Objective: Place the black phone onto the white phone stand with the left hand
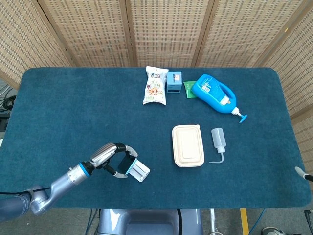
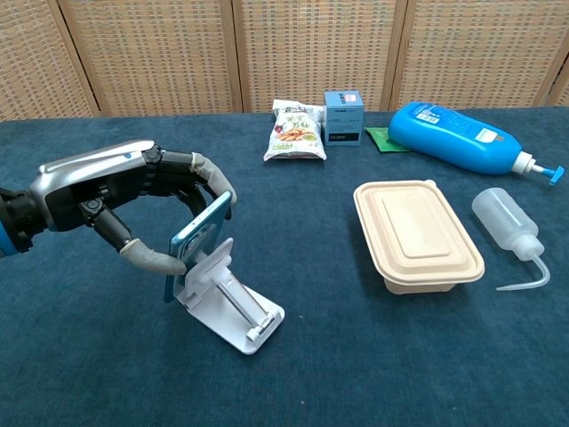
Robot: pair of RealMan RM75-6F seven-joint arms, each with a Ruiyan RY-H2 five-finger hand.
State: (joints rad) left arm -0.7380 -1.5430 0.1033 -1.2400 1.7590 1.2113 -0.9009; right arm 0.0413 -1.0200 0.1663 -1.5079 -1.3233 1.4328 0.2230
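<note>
One slip worries us: the left robot hand pinches the black phone against the white phone stand backrest's rear side; releasing there could drop it behind.

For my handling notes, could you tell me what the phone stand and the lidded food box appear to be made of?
The white phone stand looks like rigid moulded plastic: smooth, slightly glossy, with crisp ribs and edges. The beige lidded food box looks like matte pressed fibre or pulp, possibly plastic: dull surface, soft rounded rim, no shine. The left hand holds the black phone against the stand's back.
</note>
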